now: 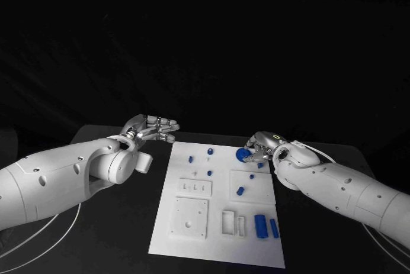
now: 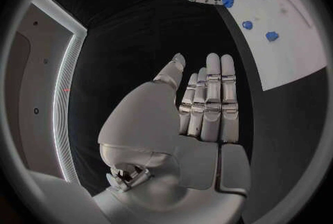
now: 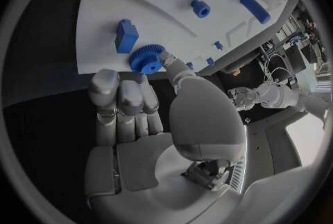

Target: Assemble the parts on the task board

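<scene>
The white task board (image 1: 218, 238) lies in the middle of the black table. At its far right corner my right hand (image 1: 263, 150) pinches a blue gear (image 1: 244, 152) between thumb and fingers, low over the board. The right wrist view shows the gear (image 3: 146, 59) at the thumb tip, beside a blue block (image 3: 126, 35). Small blue pegs (image 1: 210, 150) stand on the far half of the board, and two blue bars (image 1: 260, 225) lie at its near right. My left hand (image 1: 151, 129) hovers off the board's far left corner, its fingers (image 2: 211, 96) straight and holding nothing.
White raised plates (image 1: 191, 216) and a slotted frame (image 1: 229, 222) sit on the near half of the board. Bare black table (image 1: 119, 226) runs along both long sides of the board. White cables trail under my left arm.
</scene>
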You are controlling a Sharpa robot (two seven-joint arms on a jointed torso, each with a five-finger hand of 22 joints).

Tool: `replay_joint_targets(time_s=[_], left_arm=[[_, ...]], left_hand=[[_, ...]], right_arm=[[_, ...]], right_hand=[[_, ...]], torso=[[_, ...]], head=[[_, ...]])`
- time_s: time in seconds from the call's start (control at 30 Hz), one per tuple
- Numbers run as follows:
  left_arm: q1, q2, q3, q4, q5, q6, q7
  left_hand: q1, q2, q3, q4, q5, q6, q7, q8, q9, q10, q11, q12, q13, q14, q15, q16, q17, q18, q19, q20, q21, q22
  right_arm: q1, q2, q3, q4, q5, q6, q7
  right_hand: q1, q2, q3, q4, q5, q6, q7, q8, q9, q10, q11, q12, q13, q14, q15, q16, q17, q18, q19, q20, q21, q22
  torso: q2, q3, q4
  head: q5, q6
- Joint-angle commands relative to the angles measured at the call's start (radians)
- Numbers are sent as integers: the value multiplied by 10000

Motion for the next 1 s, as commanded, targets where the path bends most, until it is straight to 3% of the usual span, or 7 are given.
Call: replay_joint_targets(time_s=[0.03,0.1,0.27,0.67,1.0], left_arm=[[2,13,7,2,-42,104,56],[2,13,7,-3,-49,91,49],[3,17,7,-12,-57,87,35],[-1,52,6,-50,-62,129,16],[-5,54,6,-42,-62,164,-2]], left_hand=[[-32,101,-9,-67,16,-13,46,30,14,-22,-15,42,15,-35,50,-41,-5,-7,-52,24,67,-14],[-32,101,-9,-67,16,-13,46,30,14,-22,-15,42,15,-35,50,-41,-5,-7,-52,24,67,-14],[-32,101,-9,-67,16,-13,46,30,14,-22,-15,42,15,-35,50,-41,-5,-7,-52,24,67,-14],[-32,101,-9,-67,16,-13,46,30,14,-22,-15,42,15,-35,50,-41,-5,-7,-52,24,67,-14],[-32,101,-9,-67,16,-13,46,30,14,-22,-15,42,15,-35,50,-41,-5,-7,-52,24,67,-14]], right_arm=[[-6,14,3,-3,10,183,12],[-5,22,3,-16,20,207,-14],[-2,48,3,-36,34,268,-86],[0,206,2,-179,-179,410,-255],[-32,486,-40,-451,-634,289,-518]], right_hand=[[-147,-4,-4,114,177,-64,-1,-27,11,67,22,96,187,61,23,79,28,-51,581,39,74,831],[-294,27,-21,216,451,-26,-11,-27,14,120,17,196,256,74,20,132,81,-61,591,36,160,872],[-359,40,20,237,525,-3,-16,-26,10,117,12,208,280,69,18,160,114,-62,589,34,172,906],[-283,84,708,-2,-37,239,-52,-36,-18,224,-15,362,427,83,10,238,212,-89,605,26,253,1026],[-257,74,948,-93,-130,434,-91,-32,-16,292,-30,476,527,88,14,265,243,-105,604,31,291,1039]], torso=[[-1,-2,-4],[0,1,-14],[9,9,-22],[5,10,-36],[49,18,51]], head=[[-7,-14],[-22,-4],[-52,-10],[-38,-46],[-23,-81]])
